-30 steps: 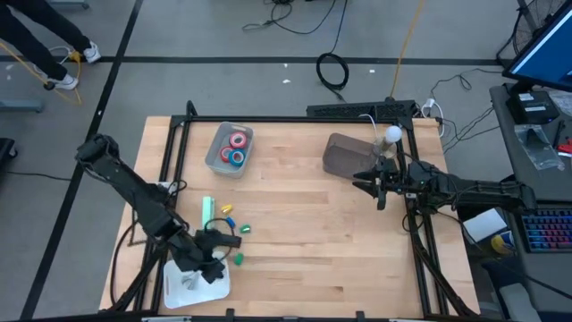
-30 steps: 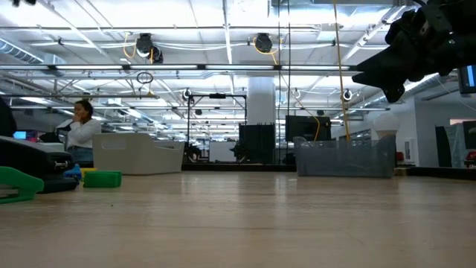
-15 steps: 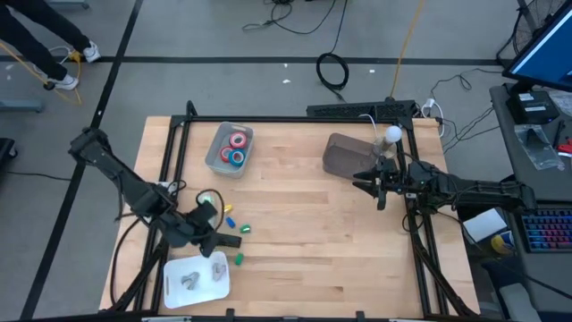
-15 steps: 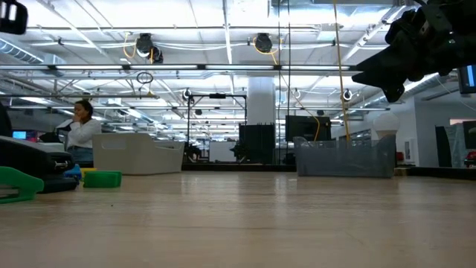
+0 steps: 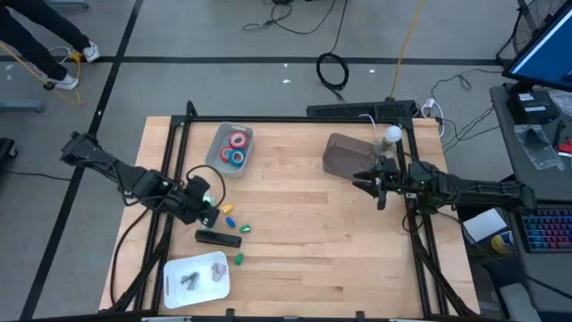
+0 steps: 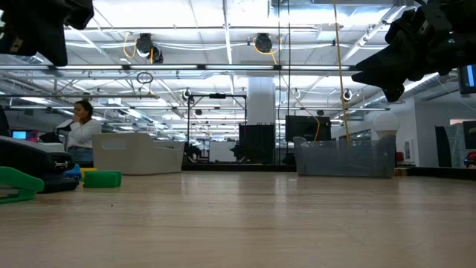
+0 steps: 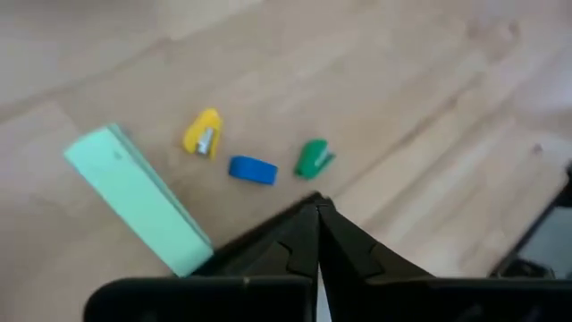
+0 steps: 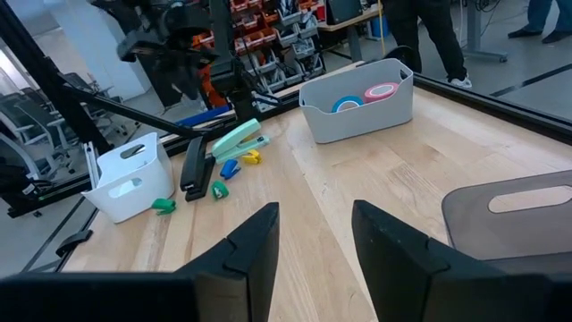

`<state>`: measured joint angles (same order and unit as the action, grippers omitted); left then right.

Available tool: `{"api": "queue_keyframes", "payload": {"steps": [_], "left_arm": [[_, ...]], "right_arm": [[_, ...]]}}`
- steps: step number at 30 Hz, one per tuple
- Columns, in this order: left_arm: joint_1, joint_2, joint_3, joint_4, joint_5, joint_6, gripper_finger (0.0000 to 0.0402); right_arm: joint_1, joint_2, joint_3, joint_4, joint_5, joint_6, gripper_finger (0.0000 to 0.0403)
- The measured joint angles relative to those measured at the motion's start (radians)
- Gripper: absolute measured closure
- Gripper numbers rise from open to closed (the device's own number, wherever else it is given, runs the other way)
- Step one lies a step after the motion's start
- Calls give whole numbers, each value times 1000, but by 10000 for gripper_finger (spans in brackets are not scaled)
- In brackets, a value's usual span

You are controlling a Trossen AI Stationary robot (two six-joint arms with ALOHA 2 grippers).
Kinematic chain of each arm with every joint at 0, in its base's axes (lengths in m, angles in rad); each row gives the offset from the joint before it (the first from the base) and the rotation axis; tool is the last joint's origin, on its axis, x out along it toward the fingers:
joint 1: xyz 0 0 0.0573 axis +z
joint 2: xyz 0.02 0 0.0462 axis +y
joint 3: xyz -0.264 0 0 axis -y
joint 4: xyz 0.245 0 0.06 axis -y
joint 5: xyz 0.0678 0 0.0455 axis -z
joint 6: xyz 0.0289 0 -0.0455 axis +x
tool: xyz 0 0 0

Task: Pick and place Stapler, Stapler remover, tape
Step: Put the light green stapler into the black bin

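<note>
A mint-green stapler (image 5: 207, 212) and a black stapler (image 5: 219, 238) lie flat on the table's left part. My left gripper (image 7: 317, 207) hangs shut and empty above the table beside the mint stapler (image 7: 134, 199), pointing steeply down. Red and blue tape rolls (image 5: 236, 148) lie in a grey bin (image 5: 217, 154) at the far left. Two small grey pieces, seemingly stapler removers (image 5: 189, 280), lie in a white tray (image 5: 174, 288) at the near left. My right gripper (image 8: 313, 237) waits open and level at the right side (image 5: 371, 185).
Tiny yellow (image 7: 203, 134), blue (image 7: 252, 170) and green (image 7: 313, 158) bits lie next to the staplers; another green bit (image 5: 239, 259) lies by the tray. A brown-grey bin (image 5: 344, 156) stands in front of my right gripper. The table's middle is bare wood.
My left gripper has left the white tray at the near edge. It has risen and swung toward the far edge, and now hangs by the mint stapler. Its withdrawal has uncovered the black stapler and the tray's contents.
</note>
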<state>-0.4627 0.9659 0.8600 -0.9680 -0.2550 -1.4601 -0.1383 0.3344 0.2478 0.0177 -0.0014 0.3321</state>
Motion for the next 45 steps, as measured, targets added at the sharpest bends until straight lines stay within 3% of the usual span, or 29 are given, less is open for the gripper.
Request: {"api": "queue_keyframes", "payload": {"steps": [12,21,31,45], "left_arm": [[87,3,0,0,-90,162,378],[127,30,0,0,9,138,378],[161,151,0,-15,124,132,378],[199,202,0,-270,202,-88,378]], "right_arm": [[0,0,0,0,34,23,268],[0,0,0,0,34,23,269],[0,0,0,0,34,20,266],[0,0,0,-1,35,21,269]]}}
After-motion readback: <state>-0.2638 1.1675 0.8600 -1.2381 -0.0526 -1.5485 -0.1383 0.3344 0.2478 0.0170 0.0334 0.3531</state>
